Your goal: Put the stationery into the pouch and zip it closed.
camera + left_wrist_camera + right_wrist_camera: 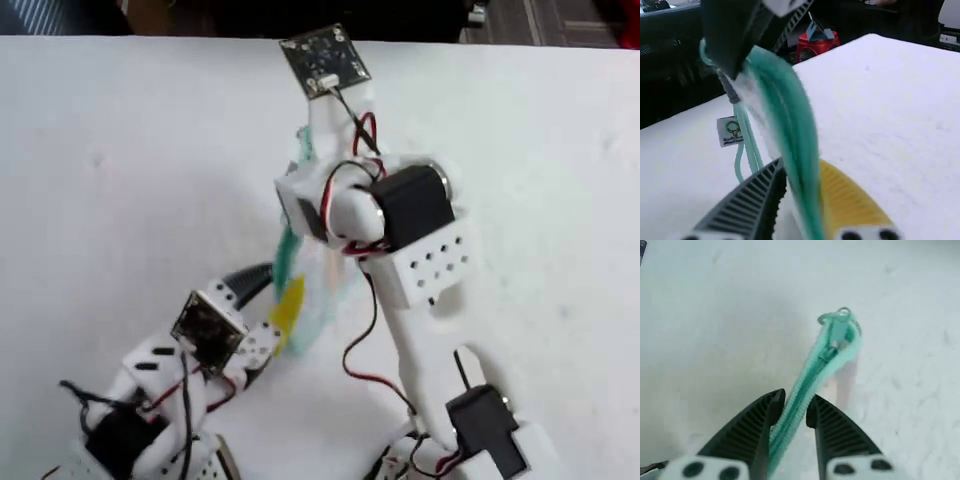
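From above, the pouch is held mid-table, its long axis running roughly twelve to six o'clock. The left gripper pinches the six o'clock end, and bare table lies at nine, the right arm at three. In the left wrist view, that gripper clamps the teal zip edge. In the right wrist view, the right gripper is narrow, closed on the same edge. The zip pull sits just beyond its tips, so the right arm looks nearer for zipping.

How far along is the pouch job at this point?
Done, seemingly: the zip looks closed from the right gripper up to its slider at the far end. In hand: the pouch is clamped by that gripper and the left gripper. Left: letting go, perhaps; its contents I cannot tell.
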Available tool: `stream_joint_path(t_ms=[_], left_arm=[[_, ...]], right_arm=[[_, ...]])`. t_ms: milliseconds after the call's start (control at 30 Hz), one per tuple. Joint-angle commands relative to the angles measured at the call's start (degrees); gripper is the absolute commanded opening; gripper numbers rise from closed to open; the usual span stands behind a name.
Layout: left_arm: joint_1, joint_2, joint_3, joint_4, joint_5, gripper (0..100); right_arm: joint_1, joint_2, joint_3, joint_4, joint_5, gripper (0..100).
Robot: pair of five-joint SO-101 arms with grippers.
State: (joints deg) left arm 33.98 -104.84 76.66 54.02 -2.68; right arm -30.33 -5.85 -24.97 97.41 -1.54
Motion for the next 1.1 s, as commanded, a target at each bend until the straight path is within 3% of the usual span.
stream_joint_path(t_ms=[0,200,433,567,733,933,1067], left_arm=[[0.22,0.13,-11.52,13.1,6.77,25],[-0.13,0.13,-17.23,18.11,3.43,25],[-14.37,0.13,-16.79,14.51,3.52,25],[-20.88,0.13,-11.52,8.7,8.79,25],[-21.67,0.13,-2.29,-0.09,9.93,25],[-21.93,0.13,-0.18,-2.64,9.93,25],[-21.93,0.13,0.0,-2.81,9.93,25]], right_arm=[[1.54,0.92,-4.57,1.19,1.14,1.7],[-4.44,0.84,-15.91,0.22,1.41,1.7],[-8.84,3.47,-22.33,-8.13,1.49,1.7],[-2.33,6.2,-21.8,-7.43,1.49,1.7],[12.44,10.68,-12.48,-6.9,1.49,1.7],[26.68,12.44,7.47,-18.68,1.49,1.7],[31.08,11.12,19.78,-26.33,1.49,1.7]])
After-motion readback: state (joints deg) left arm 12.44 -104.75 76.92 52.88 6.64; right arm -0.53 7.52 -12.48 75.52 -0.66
